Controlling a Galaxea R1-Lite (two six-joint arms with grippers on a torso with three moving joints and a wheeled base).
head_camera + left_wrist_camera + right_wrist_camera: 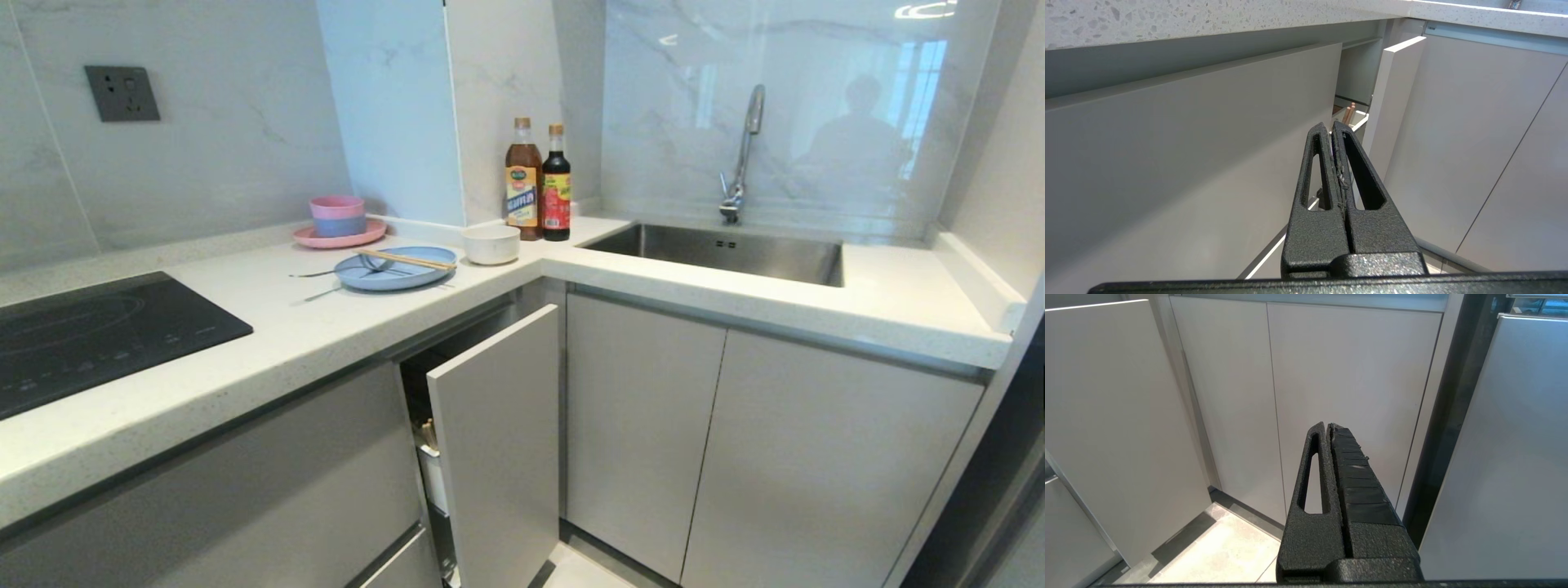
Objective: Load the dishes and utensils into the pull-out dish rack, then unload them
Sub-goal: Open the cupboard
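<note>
On the counter lies the light-blue plate (pixel 384 276) with the chopsticks (pixel 408 260) across its rim. Slim metal cutlery (pixel 325 273) rests with its heads on the plate's left side. The off-white bowl (pixel 491 243) stands just right of the plate. Below the counter, the pull-out dish rack stands partly out, its pale-grey front panel (pixel 498 441) angled forward, and a white cup (pixel 433 478) shows in the gap behind it. Neither arm appears in the head view. My left gripper (pixel 1332 123) is shut and empty, low before the rack's panel (pixel 1392 102). My right gripper (pixel 1327 424) is shut and empty, facing the cabinet doors.
A pink plate with stacked pink and blue bowls (pixel 339 222) sits at the back. Two sauce bottles (pixel 539 181) stand in the corner, beside the steel sink (pixel 718 249) and its faucet (pixel 743 155). A black hob (pixel 90 335) lies at the left. A tall dark appliance edge (pixel 1449 416) is at the right.
</note>
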